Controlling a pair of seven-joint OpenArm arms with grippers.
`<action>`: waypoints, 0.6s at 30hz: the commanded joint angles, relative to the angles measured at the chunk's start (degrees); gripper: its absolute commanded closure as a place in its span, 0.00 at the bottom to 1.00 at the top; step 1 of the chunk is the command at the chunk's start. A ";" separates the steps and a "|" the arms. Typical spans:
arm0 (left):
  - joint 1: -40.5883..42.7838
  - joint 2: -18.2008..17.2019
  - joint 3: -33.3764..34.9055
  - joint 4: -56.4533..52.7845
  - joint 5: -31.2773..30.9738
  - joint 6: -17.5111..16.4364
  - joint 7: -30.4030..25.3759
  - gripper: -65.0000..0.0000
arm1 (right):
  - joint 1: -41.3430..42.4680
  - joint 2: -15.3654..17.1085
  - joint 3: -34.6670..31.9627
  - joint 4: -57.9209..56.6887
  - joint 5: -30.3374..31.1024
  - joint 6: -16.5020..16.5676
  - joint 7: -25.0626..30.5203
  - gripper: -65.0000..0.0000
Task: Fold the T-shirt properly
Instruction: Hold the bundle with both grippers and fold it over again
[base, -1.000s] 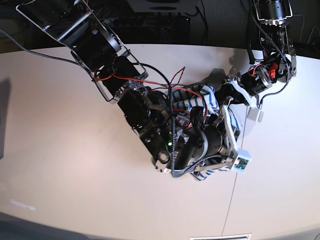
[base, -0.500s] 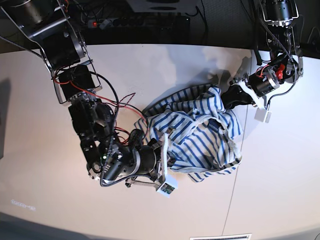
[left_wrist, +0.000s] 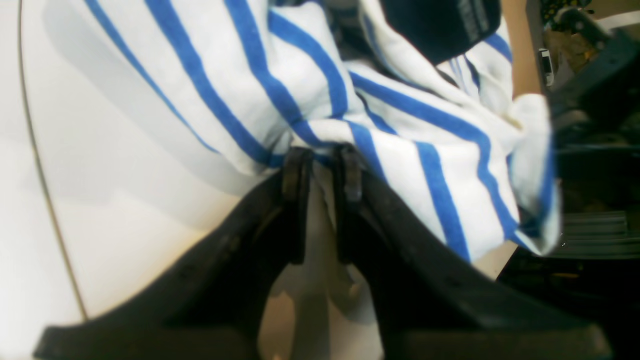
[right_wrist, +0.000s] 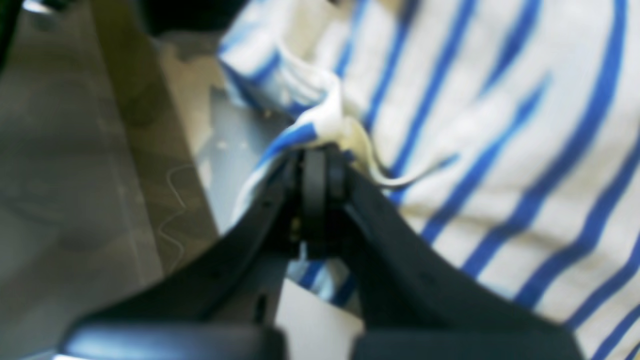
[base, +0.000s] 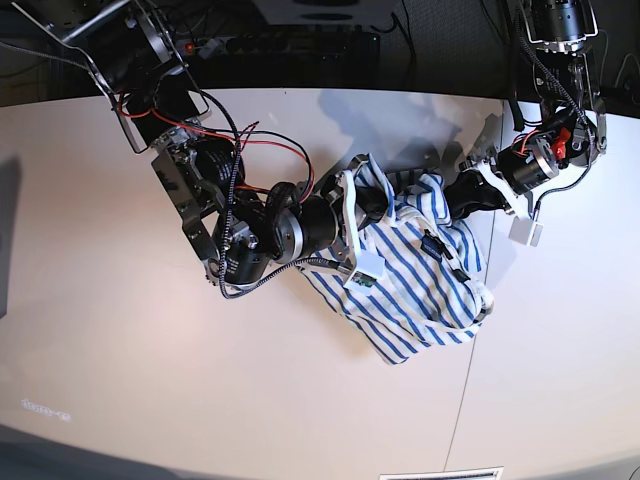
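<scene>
The T-shirt (base: 420, 290), white with blue stripes, lies bunched on the white table (base: 120, 350) right of centre. My right gripper (base: 380, 195) is at its back left edge. In the right wrist view, the right gripper (right_wrist: 320, 155) is shut on a gathered fold of the T-shirt (right_wrist: 475, 150). My left gripper (base: 452, 200) reaches in from the right at the shirt's back right corner. Seen from the left wrist, the left gripper (left_wrist: 322, 155) pinches a striped fold of the T-shirt (left_wrist: 425, 165), its fingers a little apart. A dark neck label (left_wrist: 440, 25) shows above.
A thin seam (base: 462, 400) runs across the table to the front edge, passing under the shirt. Dark equipment and cables (base: 300, 50) line the table's back edge. Both arms crowd the shirt's back side, and the right arm's body (base: 250, 240) lies low over the table.
My right arm swung off the shirt to the front left, then back up to its rear edge, dragging fabric along. The shirt now lies as a narrower diagonal bundle. The left arm barely moved.
</scene>
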 joint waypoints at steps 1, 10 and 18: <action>-0.44 -0.55 -0.52 0.70 -1.25 0.38 -0.81 0.81 | 1.60 -0.83 0.13 2.47 1.95 2.64 1.05 1.00; -0.42 -1.18 -7.17 0.70 -2.67 0.38 0.44 0.81 | 5.75 -5.29 2.89 5.42 -5.97 2.60 6.25 1.00; 0.46 -4.07 -12.24 3.76 -5.75 0.38 3.32 0.81 | 13.31 -7.13 7.34 -1.68 -16.79 2.45 14.05 1.00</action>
